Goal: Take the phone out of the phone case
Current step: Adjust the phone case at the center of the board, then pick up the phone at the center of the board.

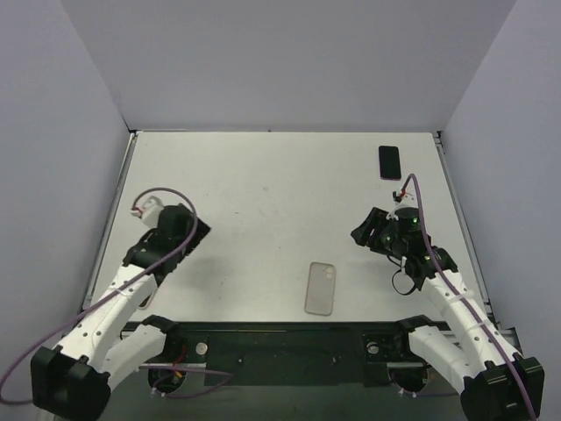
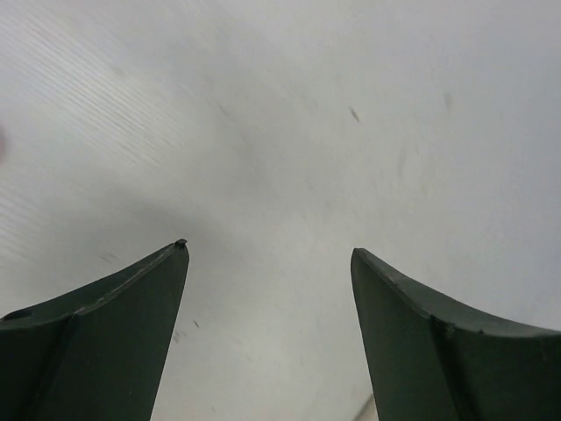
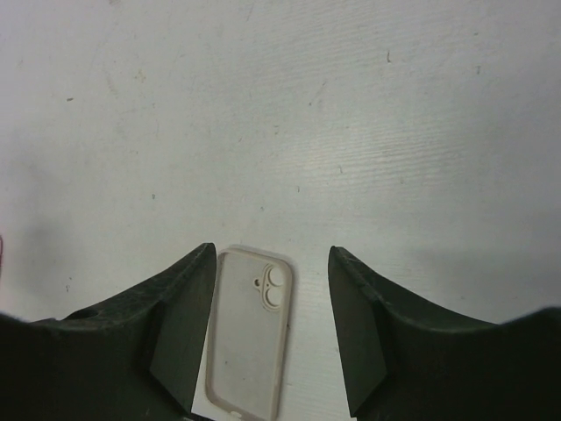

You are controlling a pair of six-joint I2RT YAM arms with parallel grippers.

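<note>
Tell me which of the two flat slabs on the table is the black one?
The phone, lying far back on the right. The other slab, nearer the front, is a pale, see-through case.

Bright, even light; soft shadows; wrist views slightly blurred.

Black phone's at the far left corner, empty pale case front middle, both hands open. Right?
No: the black rectangular phone lies at the far right corner, per the top external view. The empty translucent pale plastic case is front middle; left hand and right hand are open.
</note>
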